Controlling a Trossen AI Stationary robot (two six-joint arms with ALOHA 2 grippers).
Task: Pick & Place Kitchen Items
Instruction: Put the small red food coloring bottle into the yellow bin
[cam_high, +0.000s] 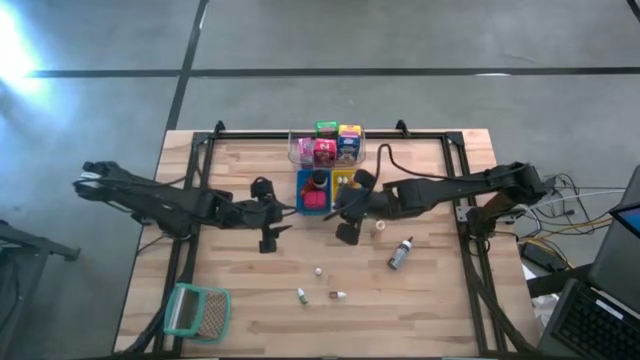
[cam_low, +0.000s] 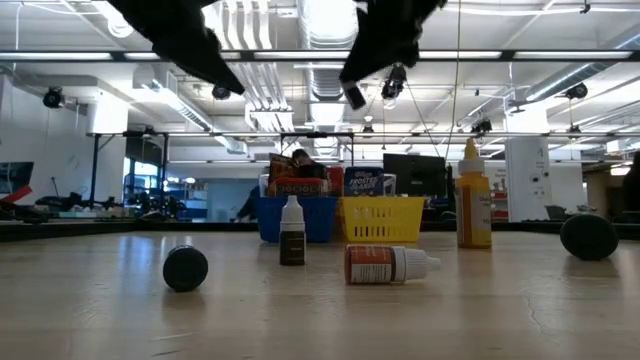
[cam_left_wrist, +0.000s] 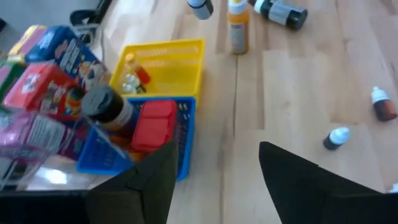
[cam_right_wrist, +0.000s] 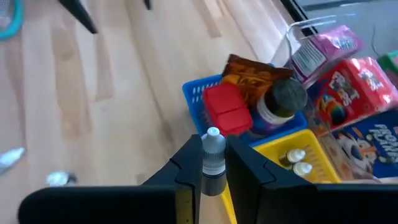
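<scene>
My right gripper (cam_right_wrist: 212, 168) is shut on a small grey bottle with a white cap (cam_right_wrist: 213, 155), high over the table beside the blue tray (cam_right_wrist: 193, 93) and the yellow tray (cam_right_wrist: 317, 152). It also shows in the high view (cam_high: 349, 218) and the low view (cam_low: 357, 92). My left gripper (cam_left_wrist: 217, 180) is open and empty, above the table just left of the blue tray (cam_high: 313, 192). The blue tray holds a red box (cam_left_wrist: 152, 124) and a dark jar (cam_left_wrist: 106, 106). Coloured packets (cam_high: 327, 146) stand in the clear tub. My right gripper pinches the small bottle's grey body (cam_right_wrist: 212, 177) between its two fingers, just below the white cap. The bottle lies along the fingers, and its grey body sticks out below the fingertips. It is lifted clear of the table and the trays.
A larger grey bottle (cam_high: 400, 253) lies on the table right of centre, with a small yellow bottle (cam_high: 380, 226) near it. A few tiny bottles (cam_high: 318, 271) (cam_high: 301, 295) (cam_high: 340, 295) lie toward the near edge. The teal-rimmed mesh basket (cam_high: 197, 310) sits at the near left.
</scene>
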